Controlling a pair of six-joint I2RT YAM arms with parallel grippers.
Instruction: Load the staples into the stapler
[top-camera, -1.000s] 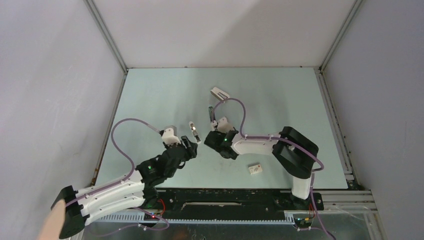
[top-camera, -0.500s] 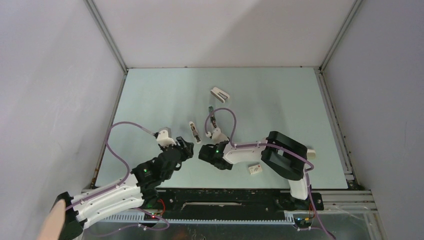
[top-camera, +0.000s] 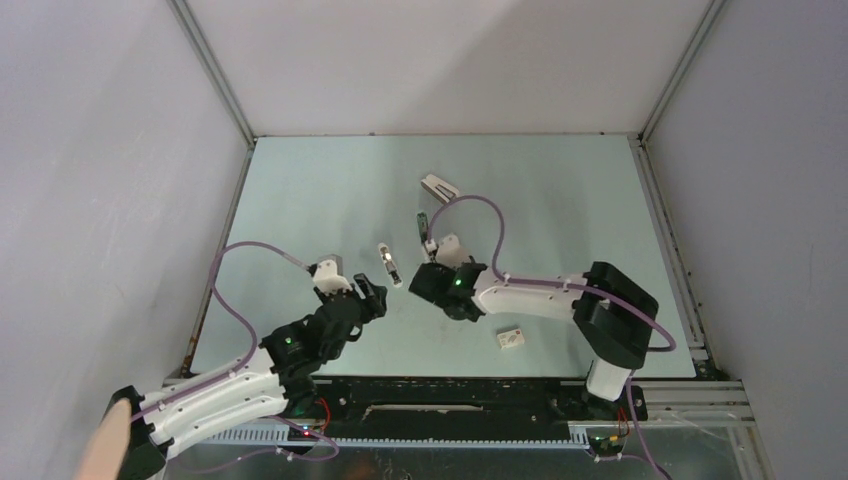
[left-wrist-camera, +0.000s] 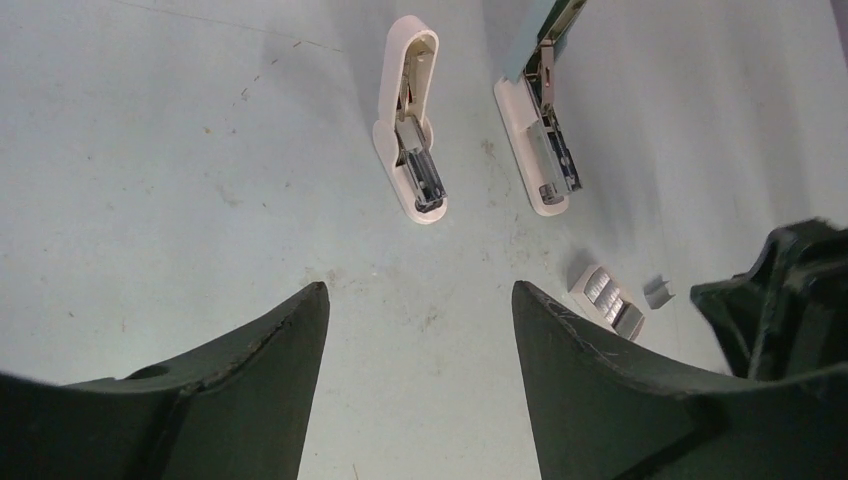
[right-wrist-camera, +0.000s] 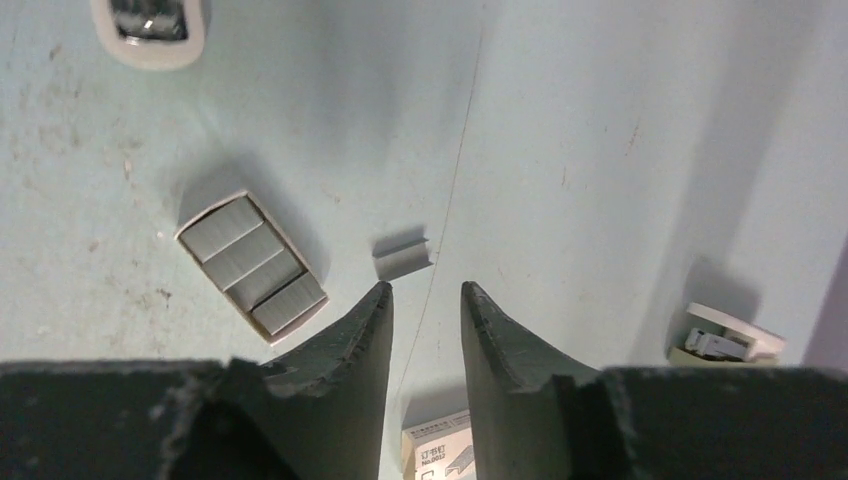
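Grey staples (right-wrist-camera: 252, 265) sit on the table (right-wrist-camera: 560, 120) just ahead-left of the right gripper (right-wrist-camera: 425, 292), long axis slanting across its barely parted, empty jaws, probably the nearer arm; stapler (left-wrist-camera: 540, 150) lies beyond, left gripper (left-wrist-camera: 420, 295) gapes empty.

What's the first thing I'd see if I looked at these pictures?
Probably the left claw and right claw, nearly meeting in the middle, both empty. Beyond the left claw lie two small staplers flipped open: a white stapler and a grey-green stapler beside it. A tray of grey staples sits just ahead of the right claw.
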